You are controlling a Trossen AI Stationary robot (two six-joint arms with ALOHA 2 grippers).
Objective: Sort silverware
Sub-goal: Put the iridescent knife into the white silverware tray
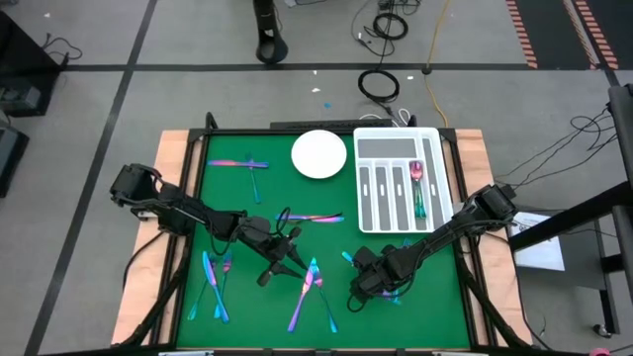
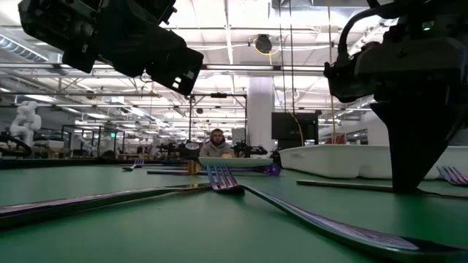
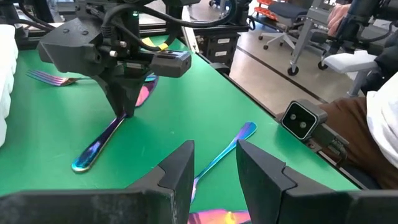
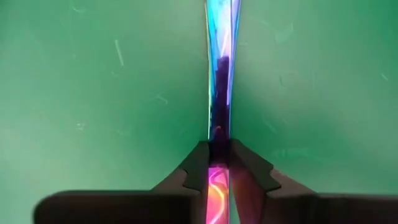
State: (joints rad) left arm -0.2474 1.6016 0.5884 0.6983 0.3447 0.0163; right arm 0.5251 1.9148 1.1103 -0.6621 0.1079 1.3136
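Iridescent silverware lies scattered on the green mat: two crossed pieces far left, two (image 1: pixel 316 218) mid-table, a cluster (image 1: pixel 213 287) near left, and forks (image 1: pixel 312 289) near the middle. Forks lie in a slot of the white tray (image 1: pixel 401 133). My right gripper (image 1: pixel 358 289) stands at the near right, shut on a slim piece (image 4: pixel 219 74). My left gripper (image 1: pixel 287 259) hovers open just left of it, raised off the mat (image 2: pixel 110 36). In its wrist view its fingers (image 3: pixel 214 152) flank another piece (image 3: pixel 231 144) without touching. My right gripper pinches a slim iridescent piece between its two fingers (image 4: pixel 198 167), on its shaft (image 4: pixel 219 134). The fingers come from above, pointing down, and lie across the piece. The piece's rounded end (image 3: pixel 81 164) rests on the mat; its other end shows pink behind the gripper (image 3: pixel 146 93).
The white round plate (image 1: pixel 318 154) sits at the far middle, left of the tray. A person's clothing (image 3: pixel 379 124) shows beyond the table edge in the left wrist view. The two grippers stand close together. Bare mat lies between the near forks and my right gripper.
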